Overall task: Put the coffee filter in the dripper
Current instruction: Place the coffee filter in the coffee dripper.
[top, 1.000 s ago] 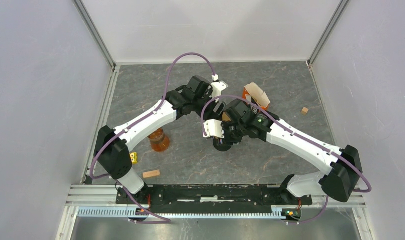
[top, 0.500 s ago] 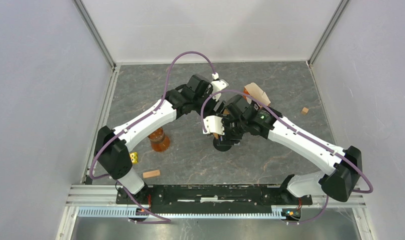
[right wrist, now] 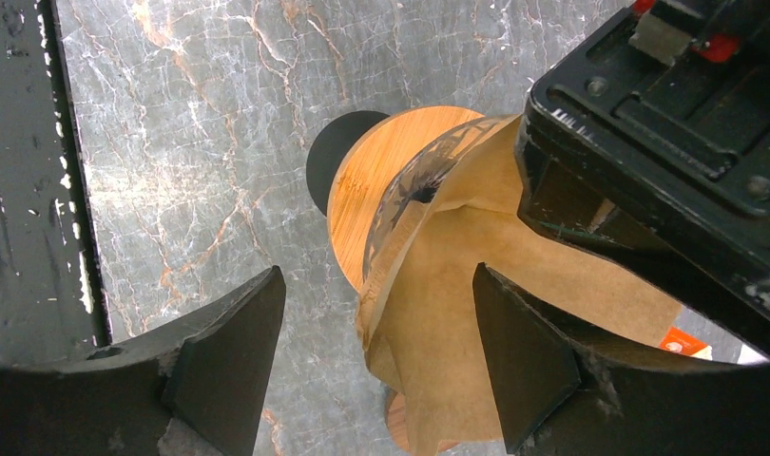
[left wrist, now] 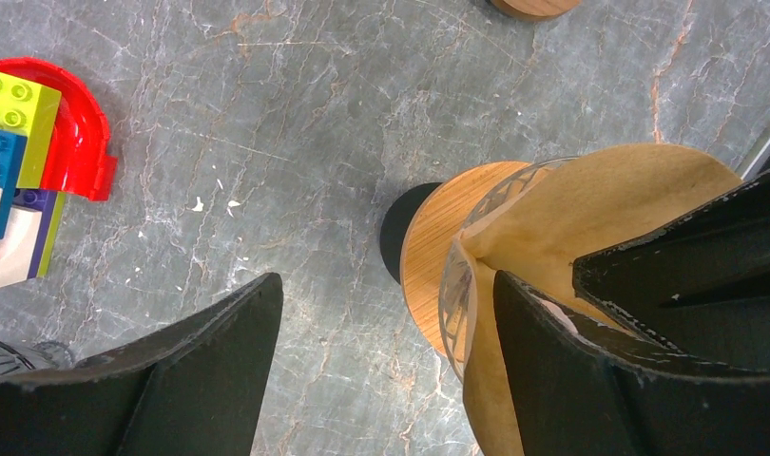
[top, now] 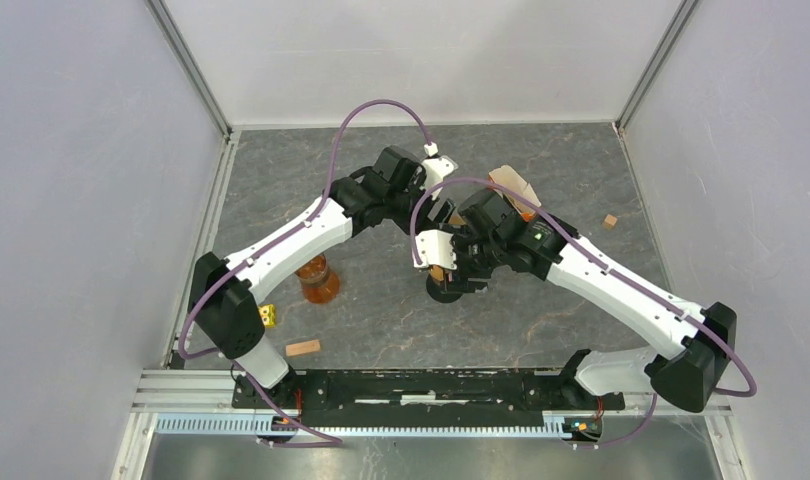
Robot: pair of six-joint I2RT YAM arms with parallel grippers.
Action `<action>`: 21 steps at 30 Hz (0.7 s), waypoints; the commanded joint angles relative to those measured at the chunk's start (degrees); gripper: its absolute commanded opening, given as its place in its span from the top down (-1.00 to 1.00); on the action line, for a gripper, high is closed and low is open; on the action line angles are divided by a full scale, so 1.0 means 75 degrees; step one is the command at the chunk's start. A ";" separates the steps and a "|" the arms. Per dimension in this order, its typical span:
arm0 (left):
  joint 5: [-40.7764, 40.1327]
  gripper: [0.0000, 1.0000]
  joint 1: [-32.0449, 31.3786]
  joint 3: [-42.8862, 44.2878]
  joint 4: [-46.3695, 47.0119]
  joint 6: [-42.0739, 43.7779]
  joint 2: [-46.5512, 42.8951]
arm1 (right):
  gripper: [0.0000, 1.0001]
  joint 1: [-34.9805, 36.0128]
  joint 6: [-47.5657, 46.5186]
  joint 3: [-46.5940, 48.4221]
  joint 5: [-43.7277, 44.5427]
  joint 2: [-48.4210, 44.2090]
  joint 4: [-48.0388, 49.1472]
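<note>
Grey marbled worktop [top: 381,325] lies inside a pale-walled enclosure, and both arms reach in to meet near its middle. At that spot stands the dripper [right wrist: 367,180], which has a black base, a round wooden collar and a clear glass cone. The coffee filter [right wrist: 476,275], brown paper, sits in the mouth of the cone, its folded edges rising well above the glass rim.

The right hand [right wrist: 376,275] hangs over the dripper with its two fingers spread wide, and nothing is pinched between them. One finger [right wrist: 210,380] stands over bare worktop, apart from the dripper. The other overlaps the paper in the wrist view, and whether it touches cannot be told.

The left hand [left wrist: 386,285] is likewise spread wide and holds nothing. One of its fingers [left wrist: 191,380] is over bare stone, well clear of the dripper. The other crosses the filter's edge in its own view, with contact unclear. Each hand's black body shows close beside the filter in the other's wrist view.

Elsewhere on the worktop, an orange jar [top: 319,281] stands beside the left forearm. A small yellow block [top: 268,316] and a wooden block [top: 303,348] lie near the left base. A tiny wooden cube [top: 609,221] sits off to the right. Coloured toy bricks [left wrist: 15,142] with a red curved piece [left wrist: 82,142] lie well apart from the dripper.
</note>
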 commanded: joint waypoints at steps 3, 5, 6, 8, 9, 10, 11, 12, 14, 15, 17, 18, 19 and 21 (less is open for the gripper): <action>0.0098 -0.81 -0.0018 0.0359 0.0141 0.0402 -0.0364 | -0.59 -0.0051 -0.0093 0.0615 -0.0187 -0.0278 -0.0099; 0.0134 -0.84 -0.0017 0.0355 0.0203 0.0458 -0.0456 | -0.60 -0.0062 -0.0099 0.0706 -0.0272 -0.0306 -0.0134; 0.0144 -0.85 -0.0017 0.0357 0.0222 0.0492 -0.0498 | -0.61 -0.0074 -0.0099 0.0729 -0.0304 -0.0314 -0.0162; 0.0145 -0.88 -0.0017 0.0361 0.0256 0.0528 -0.0586 | -0.61 -0.0084 -0.0121 0.0783 -0.0399 -0.0362 -0.0220; 0.0160 -0.90 -0.0005 0.0368 0.0274 0.0541 -0.0632 | -0.62 -0.0079 -0.0122 0.0801 -0.0421 -0.0392 -0.0244; 0.0168 -0.92 0.0004 0.0382 0.0304 0.0552 -0.0696 | -0.62 -0.0094 -0.0122 0.0818 -0.0460 -0.0416 -0.0270; 0.0191 -0.94 0.0024 0.0394 0.0339 0.0547 -0.0746 | -0.62 -0.0099 -0.0128 0.0825 -0.0487 -0.0459 -0.0291; 0.0217 -0.97 0.0047 0.0395 0.0412 0.0527 -0.0832 | -0.62 -0.0117 -0.0125 0.0825 -0.0544 -0.0508 -0.0314; 0.0310 -0.99 0.0114 0.0385 0.0565 0.0469 -0.1005 | -0.62 -0.0180 -0.0111 0.0802 -0.0685 -0.0640 -0.0336; 0.0351 -0.99 0.0162 0.0386 0.0616 0.0434 -0.1089 | -0.63 -0.0236 -0.0083 0.0801 -0.0765 -0.0715 -0.0339; 0.0403 -0.99 0.0305 0.0427 0.0686 0.0273 -0.1284 | -0.62 -0.0513 -0.0015 0.0821 -0.1021 -0.0882 -0.0309; 0.0425 -0.99 0.0430 0.0472 0.0678 0.0158 -0.1339 | -0.62 -0.0682 0.0053 0.0845 -0.1145 -0.0996 -0.0262; 0.0485 -0.99 0.0585 0.0533 0.0637 -0.0005 -0.1401 | -0.62 -0.0880 0.0104 0.0868 -0.1289 -0.1096 -0.0212; 0.0664 -0.99 0.1073 0.0605 0.0515 -0.0467 -0.1469 | -0.61 -0.1249 0.0298 0.0927 -0.1357 -0.1297 -0.0061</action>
